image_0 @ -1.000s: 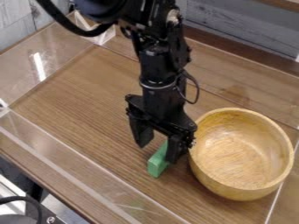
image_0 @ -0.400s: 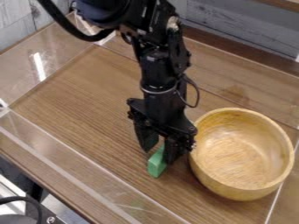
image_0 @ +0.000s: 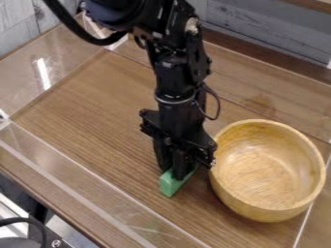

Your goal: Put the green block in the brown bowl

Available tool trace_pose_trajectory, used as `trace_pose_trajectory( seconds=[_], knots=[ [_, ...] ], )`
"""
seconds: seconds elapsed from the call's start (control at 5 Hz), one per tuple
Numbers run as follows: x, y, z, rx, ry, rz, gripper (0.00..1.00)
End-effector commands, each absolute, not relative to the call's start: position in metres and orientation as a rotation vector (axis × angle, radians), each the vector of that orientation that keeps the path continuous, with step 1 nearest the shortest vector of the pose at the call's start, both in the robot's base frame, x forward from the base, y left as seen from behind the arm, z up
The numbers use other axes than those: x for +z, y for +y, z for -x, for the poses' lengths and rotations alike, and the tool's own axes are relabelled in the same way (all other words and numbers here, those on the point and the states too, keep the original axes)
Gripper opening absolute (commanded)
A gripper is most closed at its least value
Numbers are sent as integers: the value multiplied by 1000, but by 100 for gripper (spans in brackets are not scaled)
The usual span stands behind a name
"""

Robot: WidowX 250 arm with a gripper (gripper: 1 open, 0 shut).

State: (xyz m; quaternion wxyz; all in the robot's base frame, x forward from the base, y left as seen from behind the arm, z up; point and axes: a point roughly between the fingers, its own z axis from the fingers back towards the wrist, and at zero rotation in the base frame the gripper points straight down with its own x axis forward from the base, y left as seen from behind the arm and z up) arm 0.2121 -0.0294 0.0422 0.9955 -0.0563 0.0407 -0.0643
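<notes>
While the gripper point(image_0: 177, 167) stands vertical with its jaws drawn in tight on the upper part of the green block point(image_0: 172, 182), the block's lower end rests on the wooden table point(image_0: 91, 116), just beside the brown bowl point(image_0: 266, 169) on its left. Risk, as judged: the hold looks narrow and high, so the bar may pivot or slip on lifting, or clip the bowl's thick rim if carried across low.

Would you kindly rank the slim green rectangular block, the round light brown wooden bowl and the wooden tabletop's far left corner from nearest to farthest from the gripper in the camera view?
1. Slim green rectangular block: between the fingers of the gripper, which have closed on it.
2. Round light brown wooden bowl: just right of the gripper.
3. Wooden tabletop's far left corner: upper left, far away.
</notes>
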Motion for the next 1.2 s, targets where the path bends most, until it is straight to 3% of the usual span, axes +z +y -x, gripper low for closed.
trace_pose_trajectory(
  seconds=[0.0,0.4,1.0],
  knots=[
    [58,-29,-225,-134,28,109,0],
    [70,-26,-228,-134,21,103,0],
    [113,-19,-244,-93,-74,82,0]
  ],
)
